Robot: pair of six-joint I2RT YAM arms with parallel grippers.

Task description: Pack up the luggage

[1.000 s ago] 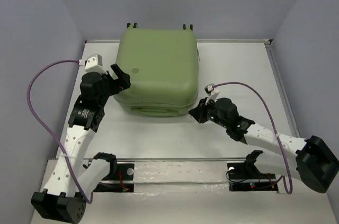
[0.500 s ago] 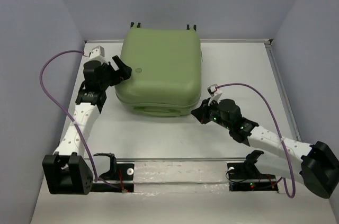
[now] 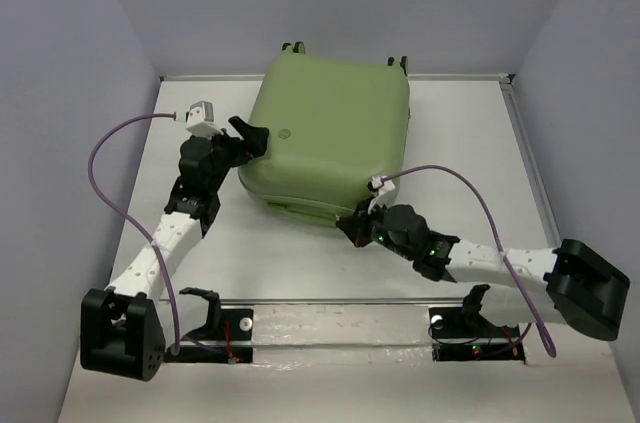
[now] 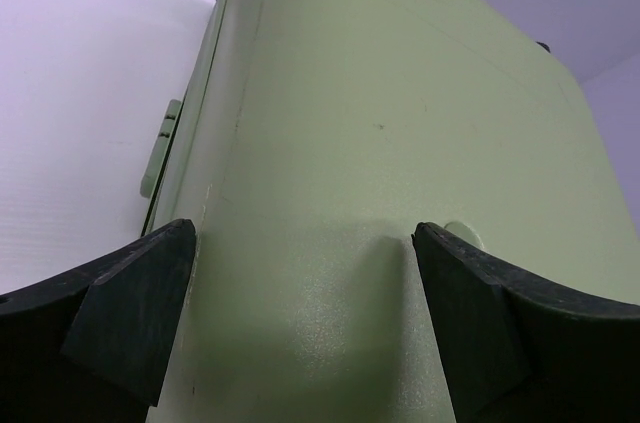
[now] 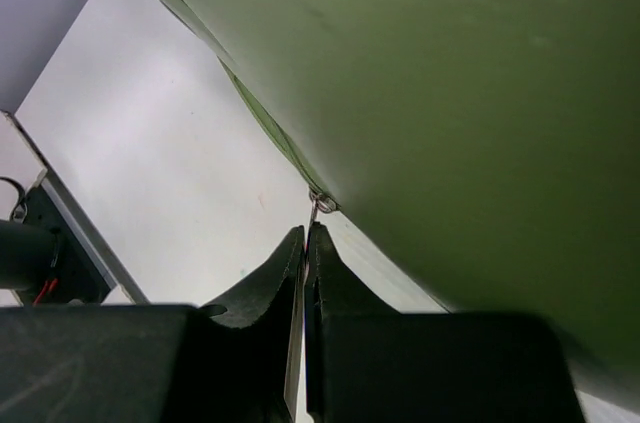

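I am looking down on the white table [image 3: 460, 133], which is boxed in by three plain walls [image 3: 60, 63] running along its left, far and right edges. The luggage [image 3: 335, 113], the only case here, is lying flat on the far half, turned slightly clockwise, with its far side right at the back rim. It is lying closed, so I cannot tell what is inside. To its right a broad strip of bare table is lying free, to its left a narrower one, and in front of it there is a band of free surface reaching the arm bases.

Two arms are reaching in, each trailing one purple cable [image 3: 100, 158], so I count two cables. The left gripper [image 3: 250, 135] is sitting at the case's left side. In its wrist view the fingers [image 4: 130, 313] are spread wide with the green shell filling the gap, and they are clamping nothing. The right gripper [image 3: 352, 230] is lying low at the near right edge. Its jaws are pinched almost together on the small metal zipper pull [image 5: 320, 205] hanging from the seam.

Four wheels [image 3: 293, 46] are poking up at the far side. One round logo [image 3: 284, 131] is showing on the shell near the left gripper. One recessed side handle [image 4: 160, 148] is showing in the left wrist view.
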